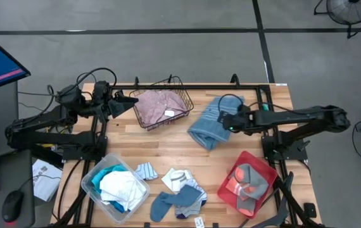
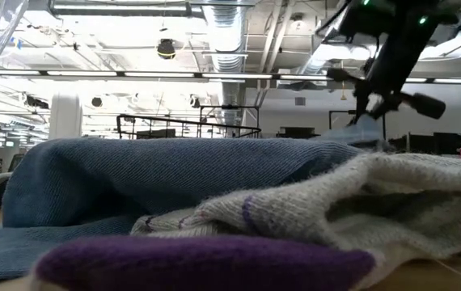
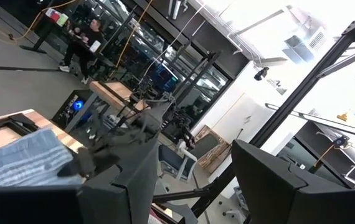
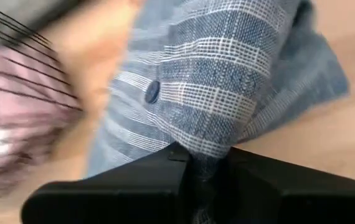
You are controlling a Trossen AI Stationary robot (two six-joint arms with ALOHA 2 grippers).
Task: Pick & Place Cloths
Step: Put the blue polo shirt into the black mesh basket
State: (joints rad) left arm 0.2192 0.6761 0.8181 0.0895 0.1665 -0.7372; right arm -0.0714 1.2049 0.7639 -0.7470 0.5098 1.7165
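A grey-blue striped shirt [image 1: 207, 126] lies bunched at the table's far middle, and my right gripper [image 1: 226, 121] is shut on its right end. In the right wrist view the striped shirt [image 4: 227, 74] fills the picture beyond the gripper [image 4: 205, 168]. My left gripper [image 1: 128, 101] hovers open at the left side of the black wire basket [image 1: 179, 94], which holds the dusty pink shirt [image 1: 158, 106]. In the left wrist view the gripper [image 3: 190, 162] faces the room. Grey, navy and white socks [image 1: 179, 193] lie at the near edge. My right gripper pinches a gathered fold of the striped shirt [image 4: 203, 146] between its two fingers, coming steeply down from the table's right side. The cloth fans out beyond the fingertips toward the basket. Its far part rests on the table.
A clear plastic bin [image 1: 90, 183] at the near left holds turquoise and white cloths [image 1: 118, 187]. A small striped cloth [image 1: 145, 170] lies beside it. The red tray [image 1: 231, 190] at the near right carries grey and coral socks [image 1: 247, 180]. Socks [image 2: 214, 202] block most of the low view.
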